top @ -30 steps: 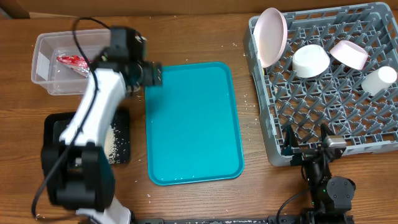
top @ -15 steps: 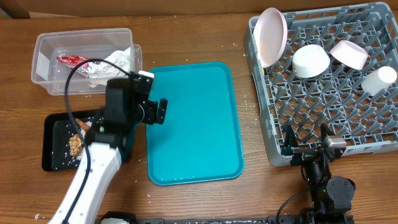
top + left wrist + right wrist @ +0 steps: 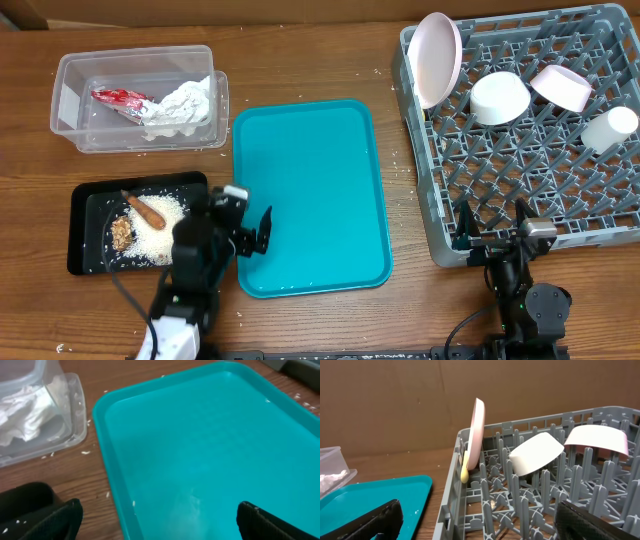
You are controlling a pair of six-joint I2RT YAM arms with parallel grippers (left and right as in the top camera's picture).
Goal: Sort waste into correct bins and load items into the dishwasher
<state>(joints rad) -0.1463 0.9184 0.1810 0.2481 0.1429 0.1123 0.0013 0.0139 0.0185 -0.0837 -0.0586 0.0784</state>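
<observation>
This looks like a robotics lab: a wooden table (image 3: 300, 50), a plain brown board (image 3: 395, 405) behind it, with a grey dish rack (image 3: 530, 180) and a teal tray (image 3: 310, 190).

Left gripper (image 3: 252, 233) has pulled back toward the near table edge and now sits over the teal tray's (image 3: 320, 200) near-left rim. Tub (image 3: 70, 75) uncovered: napkin (image 3: 180, 105), red wrapper (image 3: 115, 98) show. Black tray (image 3: 80, 235) uncovered: rice (image 3: 165, 235), stick (image 3: 148, 208), probably a crumbly lump (image 3: 122, 233).
</observation>
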